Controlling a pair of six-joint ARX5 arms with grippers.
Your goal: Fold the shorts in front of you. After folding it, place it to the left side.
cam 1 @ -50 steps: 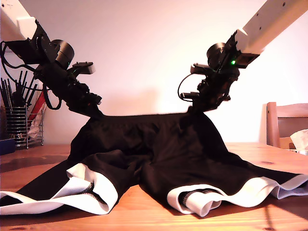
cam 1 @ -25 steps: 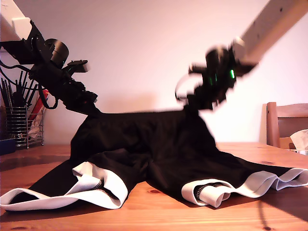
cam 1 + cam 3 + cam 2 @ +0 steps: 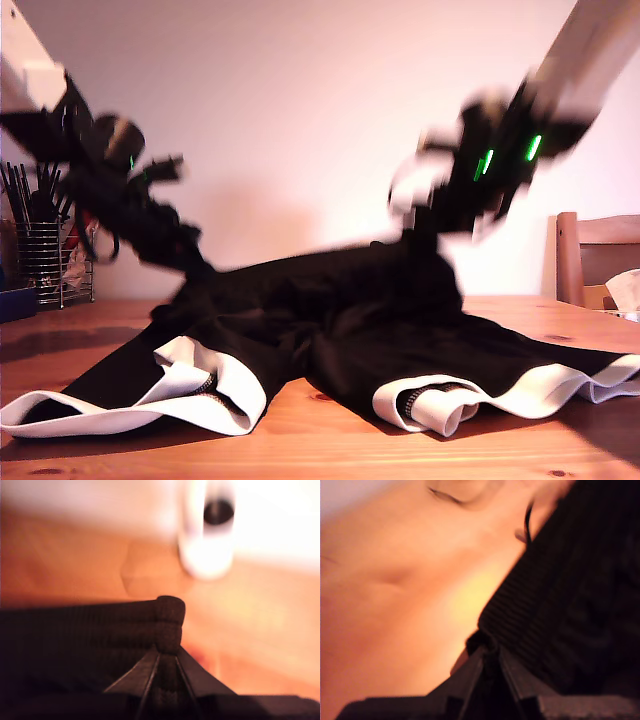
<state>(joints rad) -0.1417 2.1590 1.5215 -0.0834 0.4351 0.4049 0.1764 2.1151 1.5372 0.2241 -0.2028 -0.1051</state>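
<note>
The black shorts [image 3: 330, 320] with white hem bands lie on the wooden table [image 3: 300, 445], their waistband lifted at both corners. My first gripper [image 3: 428, 240], blurred at the exterior view's right, is shut on one waistband corner; its wrist view shows the jaws [image 3: 487, 647] pinching ribbed black fabric [image 3: 570, 605]. My second gripper [image 3: 197, 266], at the exterior view's left, is shut on the other corner, with the waistband bunched at its jaws [image 3: 167, 645] and the shorts' fabric [image 3: 75, 630] stretching away from it. Both legs lie spread toward the table's front.
A wire utensil holder [image 3: 40, 250] and a blue item [image 3: 14, 302] stand at the exterior view's left. A wooden chair [image 3: 595, 260] with something white [image 3: 625, 290] is at its right. A small white round camera [image 3: 206, 530] stands on the table beyond the shorts.
Both arms are in fast motion. The waistband has dropped, most at the exterior view's left, and the other held corner has shifted right. The leg hems have slid a little on the table.
</note>
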